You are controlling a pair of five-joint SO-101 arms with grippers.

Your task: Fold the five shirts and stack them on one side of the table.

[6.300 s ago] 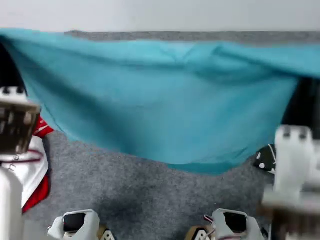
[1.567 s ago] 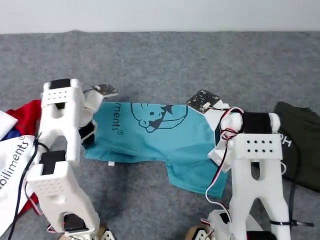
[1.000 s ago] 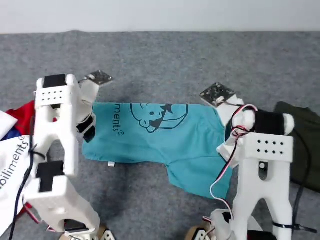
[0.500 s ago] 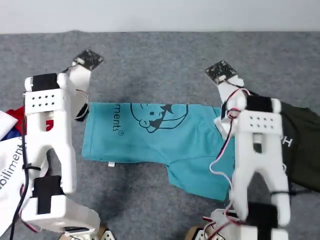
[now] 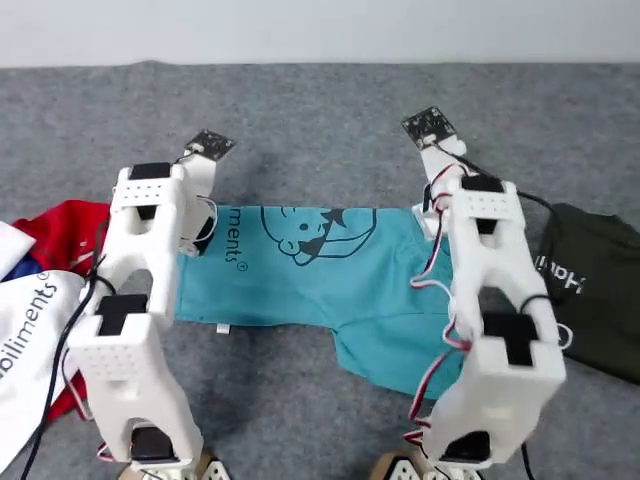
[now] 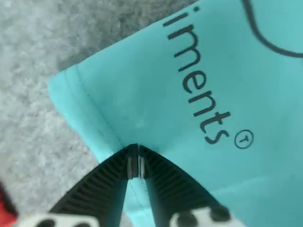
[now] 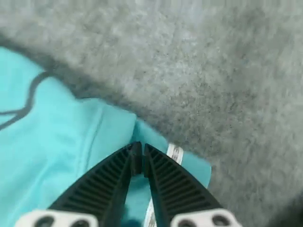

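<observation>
Teal shirt [image 5: 320, 270]: lay flat on the grey tabletop [image 5: 320, 110], print up, between the two arms.
Left gripper [image 6: 134, 163]: fingers closed, pinching the shirt's far left hem near the lettering; the wrist view showed the pinch, while the high view showed the arm above it.
Right gripper [image 7: 139, 153]: fingers closed on the far right corner, beside a white tag [image 7: 174, 153].
Red-and-white shirts [image 5: 40, 280]: at the left.
Dark shirt [image 5: 590, 290]: at the right.
</observation>
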